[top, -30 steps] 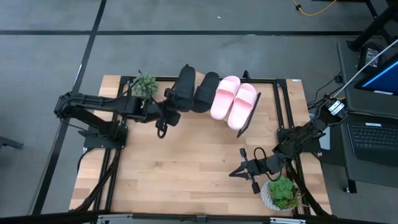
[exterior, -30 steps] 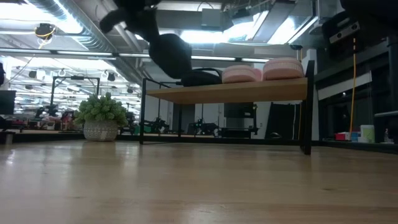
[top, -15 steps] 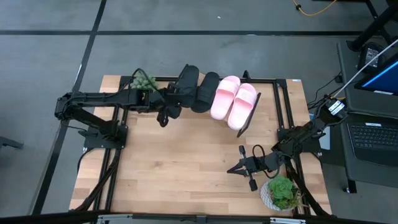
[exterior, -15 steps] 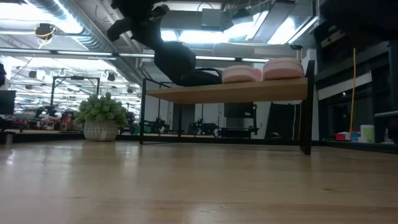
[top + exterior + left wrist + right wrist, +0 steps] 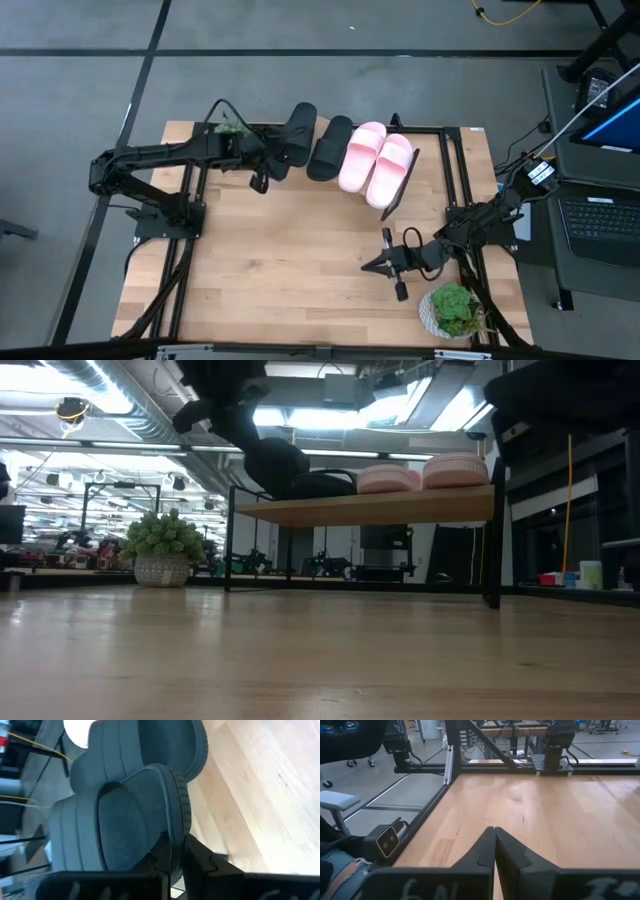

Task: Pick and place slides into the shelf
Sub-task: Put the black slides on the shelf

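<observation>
black slide (image 5: pixel 296 132) sits clamped in the left gripper (image 5: pixel 272 165) at the shelf (image 5: pixel 380 507), beside its mate (image 5: pixel 329 147); right gripper (image 5: pixel 385 265) hovers, fingers together.

Wooden table (image 5: pixel 300 260), shelf (image 5: pixel 400 185) at back, two potted plants (image 5: pixel 452 310)

Left arm (image 5: pixel 160 160): dark, slender jointed links, black cable looping above wrist. Right arm (image 5: pixel 480 222): dark links, white labelled block near base. Fingers (image 5: pixel 482 851): matte black, angular, tapering.
</observation>
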